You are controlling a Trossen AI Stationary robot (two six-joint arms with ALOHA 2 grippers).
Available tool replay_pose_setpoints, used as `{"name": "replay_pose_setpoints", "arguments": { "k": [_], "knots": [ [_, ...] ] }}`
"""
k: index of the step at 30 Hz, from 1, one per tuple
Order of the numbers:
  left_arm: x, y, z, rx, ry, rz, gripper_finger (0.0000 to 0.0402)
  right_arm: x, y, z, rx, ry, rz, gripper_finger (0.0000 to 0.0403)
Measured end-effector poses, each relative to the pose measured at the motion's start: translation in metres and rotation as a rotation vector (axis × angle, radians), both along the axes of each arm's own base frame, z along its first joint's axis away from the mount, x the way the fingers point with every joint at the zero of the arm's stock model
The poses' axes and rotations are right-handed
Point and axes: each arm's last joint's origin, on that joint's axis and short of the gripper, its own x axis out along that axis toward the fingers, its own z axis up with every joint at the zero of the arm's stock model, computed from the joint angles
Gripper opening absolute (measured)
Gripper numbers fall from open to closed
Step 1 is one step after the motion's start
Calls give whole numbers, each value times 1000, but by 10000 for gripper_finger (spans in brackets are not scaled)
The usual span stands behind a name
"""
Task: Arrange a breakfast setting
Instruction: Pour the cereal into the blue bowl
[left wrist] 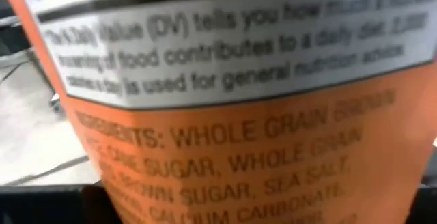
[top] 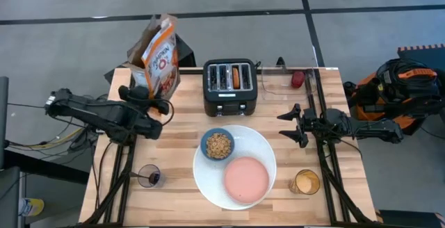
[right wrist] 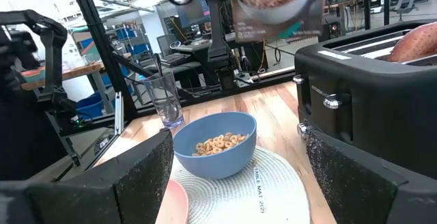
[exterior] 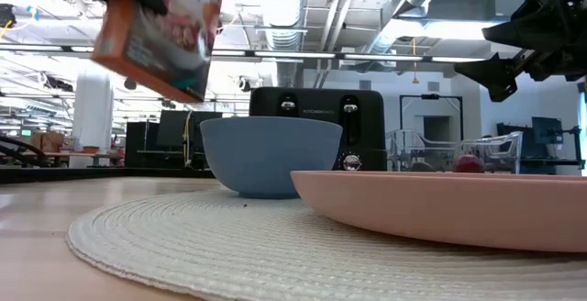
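From above, the left gripper (top: 142,96) is clamped on the orange cereal box (top: 160,53), a glossy cardboard carton with open top flaps, held above the wooden table's (top: 181,117) far left corner. The small blue bowl (top: 217,144), filled with cereal rings, sits on the big white round mat (top: 261,144) beside the smooth pink saucer (top: 246,179), all nearer the table's front than that gripper. The clear purplish tumbler (top: 150,176) with a metal spoon (top: 142,176) in it stands in front of the left gripper. The right gripper (top: 292,125) hovers with its fingers spread wide and empty, beside the mat. Round toasted bread (top: 237,76) sits in the black toaster (top: 230,87).

At table height, the box (exterior: 160,26) hangs tilted, clear of the surface, beyond a woven mat (exterior: 229,237).

The left wrist view is filled with the box's printed side panel (left wrist: 232,115).

From the right wrist, the bowl (right wrist: 215,145) lies ahead between rough dark fingers (right wrist: 140,176).
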Motion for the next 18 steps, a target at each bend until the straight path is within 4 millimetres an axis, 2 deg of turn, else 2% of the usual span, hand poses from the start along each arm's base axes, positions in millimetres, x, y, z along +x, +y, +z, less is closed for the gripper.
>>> {"name": "replay_pose_setpoints", "arguments": {
  "k": [10, 14, 18],
  "knots": [
    [18, 12, -75, 131, -116, 116, 231, 0, 0, 0, 0, 0, 0, 356],
    [23, 17, -97, 120, -121, 132, 231, 0, 0, 0, 0, 0, 0, 356],
    [29, 20, -109, 122, -87, 136, 231, 0, 0, 0, 0, 0, 0, 356]
  ]
}}
